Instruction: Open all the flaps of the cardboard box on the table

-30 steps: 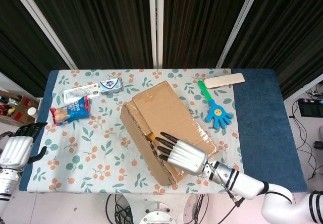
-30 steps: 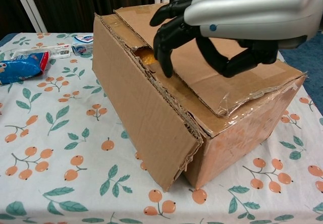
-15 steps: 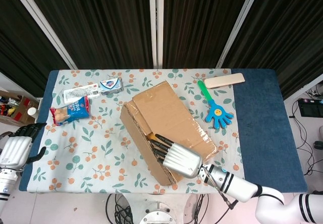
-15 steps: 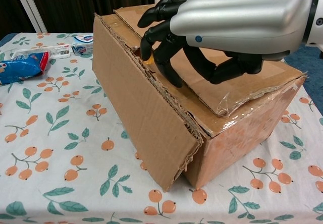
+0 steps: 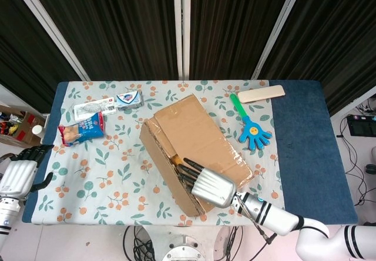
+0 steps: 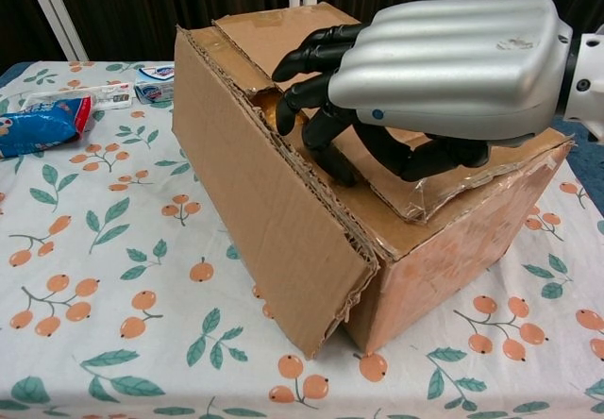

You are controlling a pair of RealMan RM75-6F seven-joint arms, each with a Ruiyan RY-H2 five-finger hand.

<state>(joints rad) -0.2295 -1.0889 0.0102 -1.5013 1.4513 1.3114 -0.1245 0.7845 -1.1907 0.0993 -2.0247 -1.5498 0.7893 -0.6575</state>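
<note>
Chest view: right hand (image 6: 444,75) covers cardboard box (image 6: 274,202); snack bag (image 6: 42,125) lies apart.

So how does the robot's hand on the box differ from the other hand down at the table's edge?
The right hand is over the cardboard box, its dark fingers reaching into the gap beside the top flap; the left hand sits off the table's near left corner, touching nothing. The right hand shows in both views, the left hand only in the head view. Both have silver backs and black fingers.
</note>
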